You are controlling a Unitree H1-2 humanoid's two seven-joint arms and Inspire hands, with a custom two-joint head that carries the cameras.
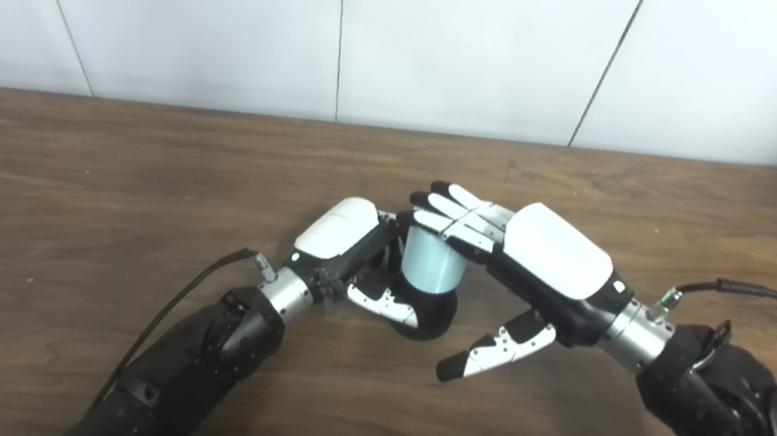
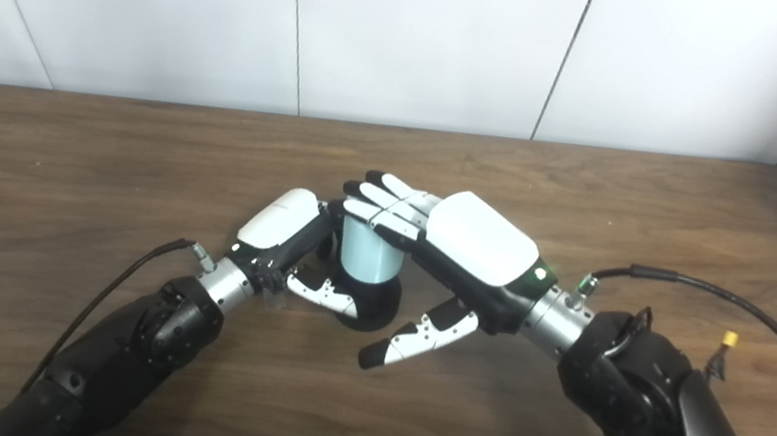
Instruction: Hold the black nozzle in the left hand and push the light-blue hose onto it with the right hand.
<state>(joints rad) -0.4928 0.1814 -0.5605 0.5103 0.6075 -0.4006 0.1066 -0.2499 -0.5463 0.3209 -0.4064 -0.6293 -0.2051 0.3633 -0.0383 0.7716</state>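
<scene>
A light-blue hose piece [image 1: 432, 262], a short upright cylinder, sits on top of the black nozzle [image 1: 431, 317] at the middle of the wooden table [image 1: 133, 154]. My left hand [image 1: 352, 251] is wrapped around the nozzle's base, thumb across its front. My right hand [image 1: 522, 259] hovers over the hose with its fingers [image 1: 451, 216] stretched flat above the hose's top and its thumb spread away below; it grips nothing. In the right eye view the hose [image 2: 369, 252] and nozzle [image 2: 368, 304] stand the same way.
Black cables run from both wrists, one at the left [image 1: 190, 288] and one at the right [image 1: 773, 298]. White wall panels stand behind the table's far edge. The table's right corner lies near the wall.
</scene>
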